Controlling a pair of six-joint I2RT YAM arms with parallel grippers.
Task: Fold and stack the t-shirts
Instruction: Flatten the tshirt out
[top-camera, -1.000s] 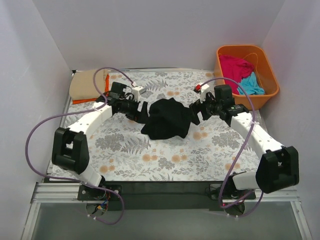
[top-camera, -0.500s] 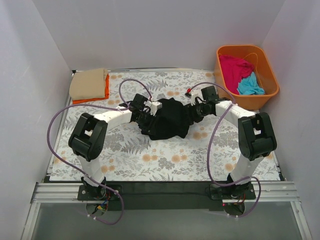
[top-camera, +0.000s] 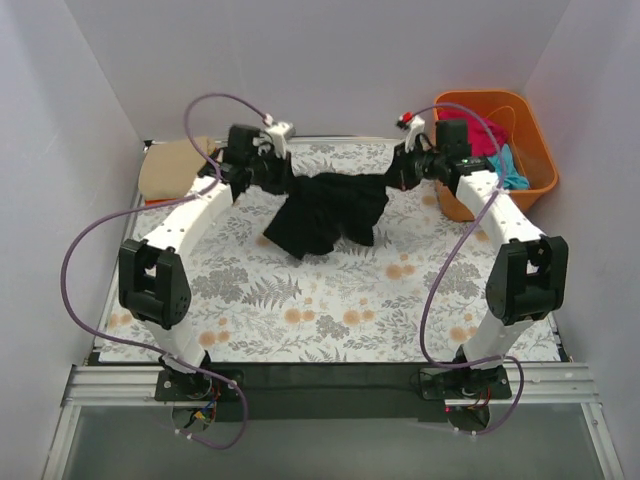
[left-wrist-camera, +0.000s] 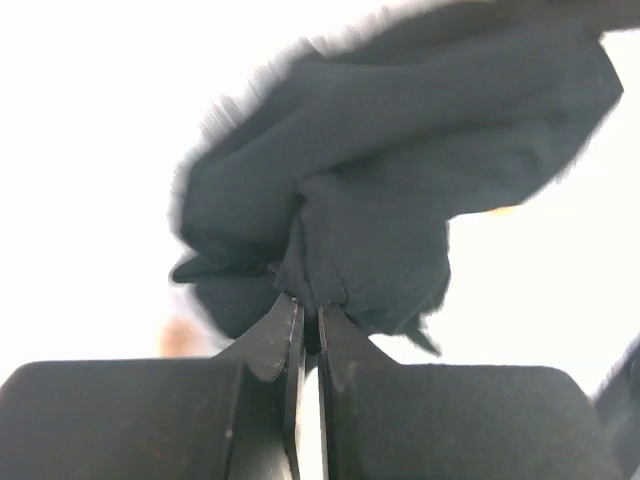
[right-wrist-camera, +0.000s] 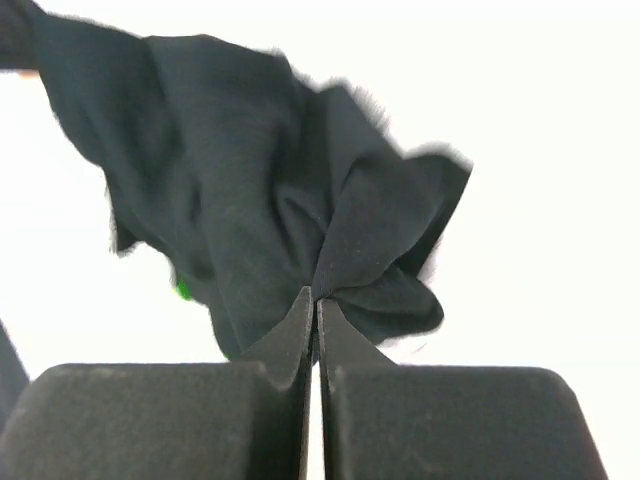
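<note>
White walls (top-camera: 300, 70) boxed the floral sheet (top-camera: 330, 300) on three sides; open print ran from mid-sheet to the near edge. We had the black t-shirt (top-camera: 325, 210) slung across the far middle, left gripper (top-camera: 283, 183) and right gripper (top-camera: 396, 172) each clamped on one end.

Wrist views: black t-shirt (left-wrist-camera: 380, 200) edges blurred, surroundings blown white. Tan t-shirt (top-camera: 162, 172), far left of it, apparently part-hidden behind left arm (top-camera: 195, 215).
</note>
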